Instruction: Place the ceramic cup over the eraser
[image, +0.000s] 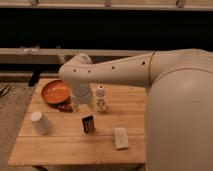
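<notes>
So the end effector (82, 106) hangs just behind the eraser (88, 123), with nothing visibly in it, and I can't tell how open it is. The ceramic cup (40, 122) sits well left of the eraser on the worktop (65, 150). I'd grab the cup squarely first, staying clear of the small bottle (101, 98) behind the eraser. No readable labels anywhere.

Dim warm light, arm (120, 72) lit on top, dark bkgd, claw (80, 106) shaded betw bowl (54, 91) & bottle (101, 98)
</notes>
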